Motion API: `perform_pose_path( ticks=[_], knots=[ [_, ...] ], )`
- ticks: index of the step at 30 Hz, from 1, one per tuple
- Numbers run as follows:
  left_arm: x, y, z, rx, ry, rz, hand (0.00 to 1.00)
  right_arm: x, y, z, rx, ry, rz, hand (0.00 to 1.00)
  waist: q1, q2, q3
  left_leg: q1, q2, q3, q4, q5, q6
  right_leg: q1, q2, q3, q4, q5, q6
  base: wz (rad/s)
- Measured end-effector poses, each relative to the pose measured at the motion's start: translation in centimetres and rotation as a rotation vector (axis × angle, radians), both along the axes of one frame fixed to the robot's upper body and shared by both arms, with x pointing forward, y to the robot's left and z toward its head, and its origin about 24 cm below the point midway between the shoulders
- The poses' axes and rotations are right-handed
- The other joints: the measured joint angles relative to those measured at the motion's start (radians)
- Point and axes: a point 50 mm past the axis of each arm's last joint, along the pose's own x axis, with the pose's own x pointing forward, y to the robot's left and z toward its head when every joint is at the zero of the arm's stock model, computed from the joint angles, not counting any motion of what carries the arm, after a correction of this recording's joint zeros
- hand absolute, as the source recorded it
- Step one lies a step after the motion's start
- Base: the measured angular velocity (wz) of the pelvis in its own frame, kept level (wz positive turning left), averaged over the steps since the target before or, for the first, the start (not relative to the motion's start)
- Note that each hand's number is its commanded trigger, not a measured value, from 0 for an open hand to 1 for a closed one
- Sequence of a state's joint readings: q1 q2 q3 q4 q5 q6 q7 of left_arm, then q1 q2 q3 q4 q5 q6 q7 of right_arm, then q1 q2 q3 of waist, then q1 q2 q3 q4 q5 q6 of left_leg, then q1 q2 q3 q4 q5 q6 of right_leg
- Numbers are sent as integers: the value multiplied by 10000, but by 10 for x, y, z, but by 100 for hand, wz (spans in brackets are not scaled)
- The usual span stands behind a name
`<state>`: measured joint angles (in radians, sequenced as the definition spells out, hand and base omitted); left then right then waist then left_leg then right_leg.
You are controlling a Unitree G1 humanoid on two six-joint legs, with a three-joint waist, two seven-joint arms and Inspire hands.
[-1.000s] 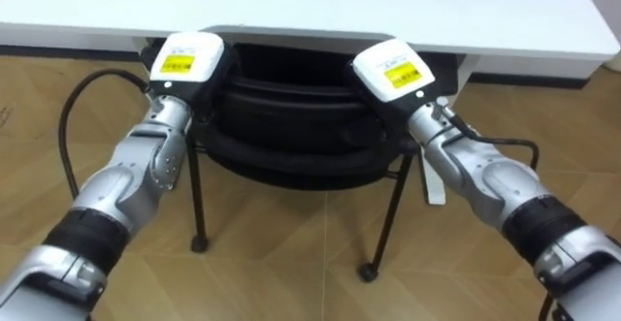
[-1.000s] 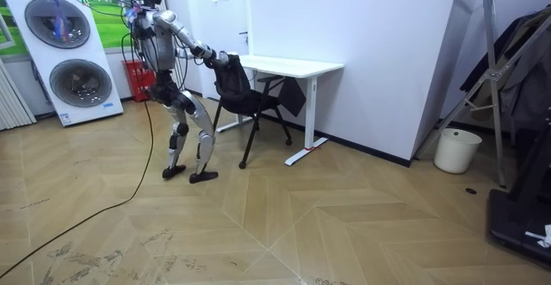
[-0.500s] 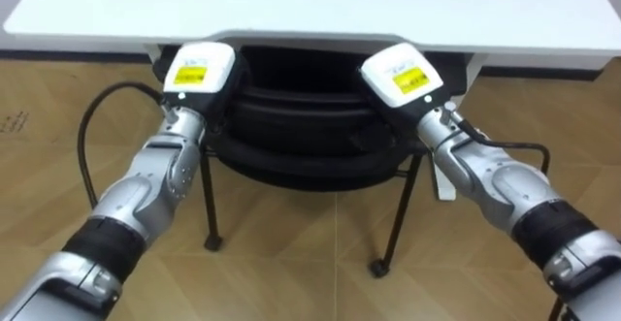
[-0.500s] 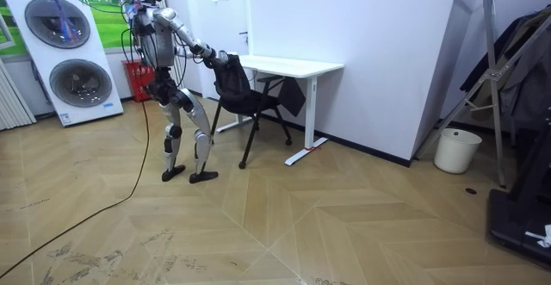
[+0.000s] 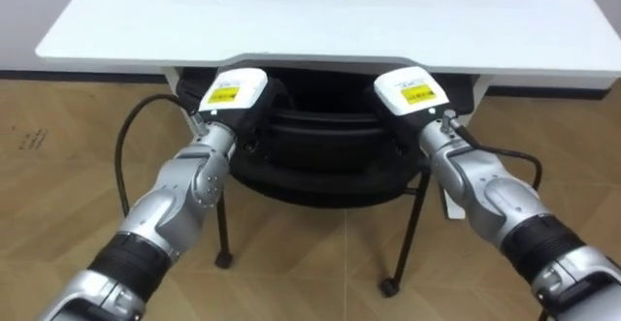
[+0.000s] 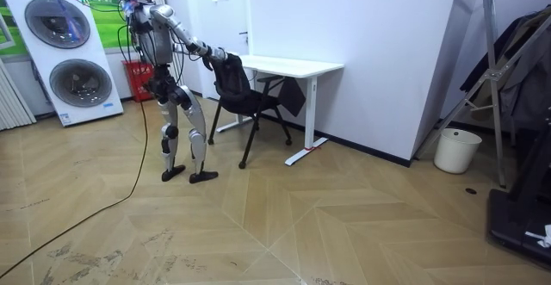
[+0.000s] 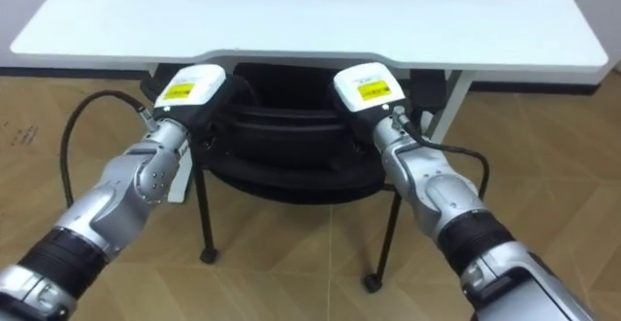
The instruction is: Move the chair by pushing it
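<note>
Robot hands at chair back; seat faces under desk.

White desk, herringbone wood floor, white wall, stacked washers

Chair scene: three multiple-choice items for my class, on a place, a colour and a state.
1. Where is the chair? A partly under the desk B on top of it C far from it
2. The desk top is: A black B white C brown
3. The robot is: A kneeling B sitting C standing
1 A, its seat reaches under the desk edge; 2 B, it shows white; 3 C, upright on both feet in the room view, left hand and right hand at the chair's back.
</note>
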<state>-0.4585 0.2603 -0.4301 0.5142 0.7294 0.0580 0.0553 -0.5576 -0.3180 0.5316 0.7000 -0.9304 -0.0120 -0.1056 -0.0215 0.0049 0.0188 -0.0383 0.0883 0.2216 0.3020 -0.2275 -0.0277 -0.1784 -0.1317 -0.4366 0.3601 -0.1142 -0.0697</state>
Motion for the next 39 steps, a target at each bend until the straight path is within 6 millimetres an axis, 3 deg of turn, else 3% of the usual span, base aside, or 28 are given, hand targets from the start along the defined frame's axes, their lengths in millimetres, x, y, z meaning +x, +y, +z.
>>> perform_pose_path(
  ticks=[9, 15, 22, 27, 29, 31, 35, 39],
  knots=[
    [-4, -3, 5, -23, -107, -290, 0, -1, 6, 6, 132, 300, 397, 0, -141, -105, -16, 502, -123, 213, -795, 210, 72, 242, 149, 219, -535, 236, 157, -7],
    [-3, 0, 22, 328, -740, -645, 0, 0, 22, 37, 467, -594, 1440, 0, -575, -173, -39, 669, -122, 195, -812, 231, 100, 520, 221, 225, -853, 385, 258, 1],
    [-2, 8, 43, 1535, -1781, -1168, 0, 2, 12, 61, 9, -1106, 1956, 0, -655, -236, -32, 546, -138, 46, -815, 260, 148, 557, 302, 279, -1196, 575, 326, 7],
    [-2, 19, 63, 2015, -2603, -1395, 0, 0, -15, 121, 160, -3430, 1945, 0, -576, -249, -40, 495, -118, -48, -824, 269, 161, 648, 435, 330, -1404, 686, 353, 4],
    [-3, 28, 94, 1875, -3894, -1350, 0, -1, -42, 167, 939, -5766, 772, 0, -377, -260, -46, 521, -114, -46, -836, 269, 161, 661, 479, 521, -1444, 715, 359, 0],
    [-1, 41, 124, 1373, -5455, -704, 0, -3, -57, 194, 1588, -7280, 229, 0, -348, -271, -47, 682, -124, -27, -918, 269, 161, 780, 472, 539, -1477, 713, 364, -2],
    [-8, 69, 173, 625, -8428, 560, 0, -17, -80, 221, 2951, -9353, -255, 0, -372, -322, -118, 1017, -136, 194, -1169, 267, 151, 1060, 633, 771, -1694, 708, 409, -12],
    [-25, 95, 199, 576, -10240, 1357, 0, -43, -110, 245, 2446, -11241, -807, 0, -388, -305, -171, 1022, -137, 227, -1217, 265, 148, 1041, 680, 829, -1743, 732, 421, -4]
  ],
)
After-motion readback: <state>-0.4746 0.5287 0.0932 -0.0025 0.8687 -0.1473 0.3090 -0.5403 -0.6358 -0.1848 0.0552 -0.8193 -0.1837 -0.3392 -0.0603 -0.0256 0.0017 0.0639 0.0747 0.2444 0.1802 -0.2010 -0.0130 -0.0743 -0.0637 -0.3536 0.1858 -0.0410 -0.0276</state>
